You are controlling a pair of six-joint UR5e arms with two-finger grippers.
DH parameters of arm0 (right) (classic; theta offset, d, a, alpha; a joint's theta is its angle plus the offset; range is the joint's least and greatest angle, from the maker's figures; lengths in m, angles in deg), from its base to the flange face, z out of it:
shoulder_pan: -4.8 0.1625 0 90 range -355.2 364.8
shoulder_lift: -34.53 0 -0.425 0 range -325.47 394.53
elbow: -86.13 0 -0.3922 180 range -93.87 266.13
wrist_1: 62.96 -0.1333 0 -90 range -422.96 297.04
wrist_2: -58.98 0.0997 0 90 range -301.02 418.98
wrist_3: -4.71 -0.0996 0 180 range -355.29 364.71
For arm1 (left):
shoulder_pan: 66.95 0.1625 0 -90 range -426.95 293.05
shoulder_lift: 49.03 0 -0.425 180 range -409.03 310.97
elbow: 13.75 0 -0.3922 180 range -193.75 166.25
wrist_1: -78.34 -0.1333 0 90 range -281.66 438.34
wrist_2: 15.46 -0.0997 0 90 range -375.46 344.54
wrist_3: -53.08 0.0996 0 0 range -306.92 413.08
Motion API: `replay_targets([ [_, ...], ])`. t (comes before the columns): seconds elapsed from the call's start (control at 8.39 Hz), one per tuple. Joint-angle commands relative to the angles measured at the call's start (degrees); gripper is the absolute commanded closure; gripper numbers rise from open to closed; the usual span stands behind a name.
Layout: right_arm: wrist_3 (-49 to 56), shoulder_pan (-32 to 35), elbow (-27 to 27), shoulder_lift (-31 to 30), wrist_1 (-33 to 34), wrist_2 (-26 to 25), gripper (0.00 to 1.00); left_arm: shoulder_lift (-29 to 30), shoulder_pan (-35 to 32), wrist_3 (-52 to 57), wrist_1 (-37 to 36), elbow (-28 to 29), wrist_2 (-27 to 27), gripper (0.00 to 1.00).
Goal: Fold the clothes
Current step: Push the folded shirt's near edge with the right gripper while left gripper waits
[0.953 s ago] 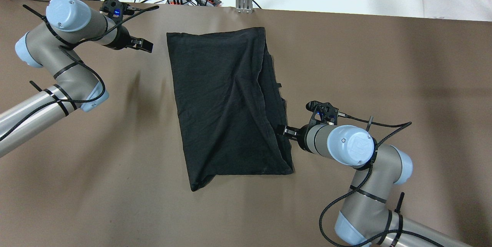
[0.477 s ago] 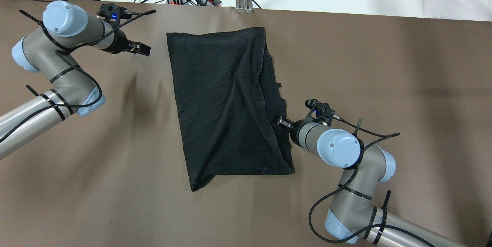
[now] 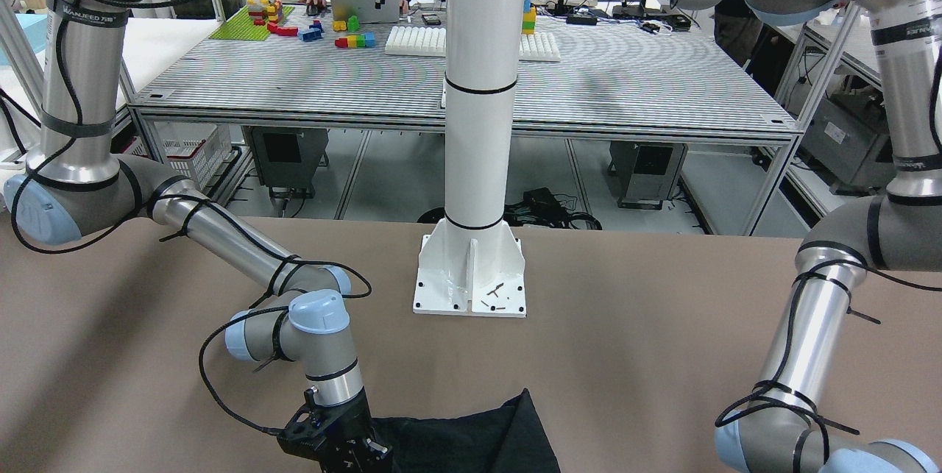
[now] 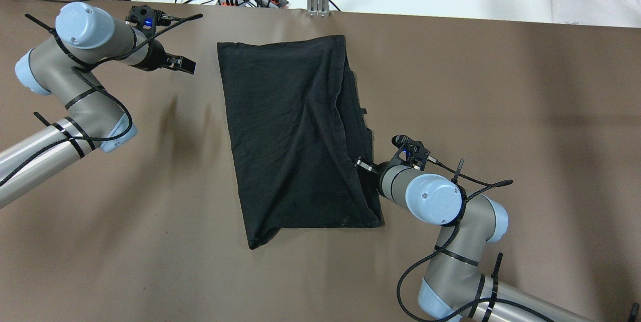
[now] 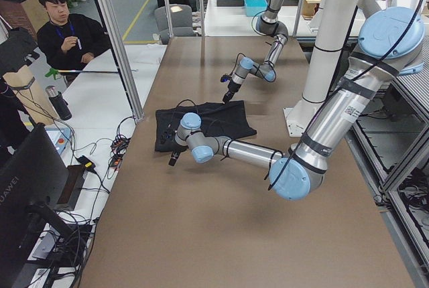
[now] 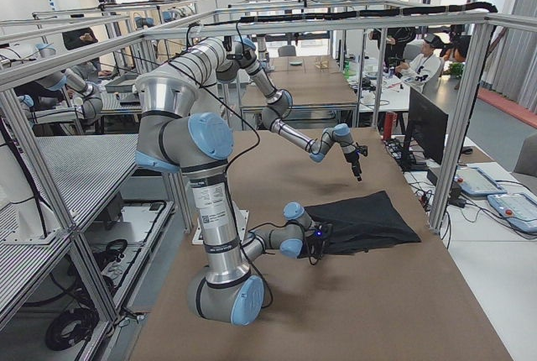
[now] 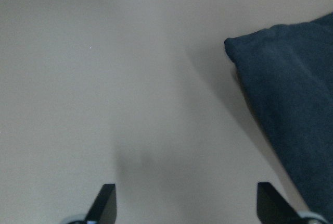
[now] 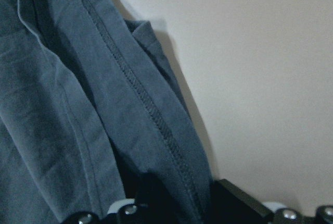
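Lying flat on desk [image 4: 501, 111], black garment [image 4: 290, 131] has right claw [image 4: 361, 165] straddling its right hem, can't tell if clamped; left claw [image 4: 187, 65] hangs spread open above desk beside garment's far-left corner.

Plain black garment [image 4: 290, 131], brown table [image 4: 501, 111]
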Motion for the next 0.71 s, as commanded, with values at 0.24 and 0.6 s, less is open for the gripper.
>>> replay_targets([
  [0.24, 0.1, -0.3, 0.3, -0.1, 0.3, 0.1, 0.9, -0.3, 0.0, 0.0, 0.0, -0.1, 0.2, 0.05],
  [0.6, 0.5, -0.3, 1.4, -0.3, 0.5, 0.3, 1.0, -0.3, 0.1, 0.0, 0.0, -0.2, 0.2, 0.05],
])
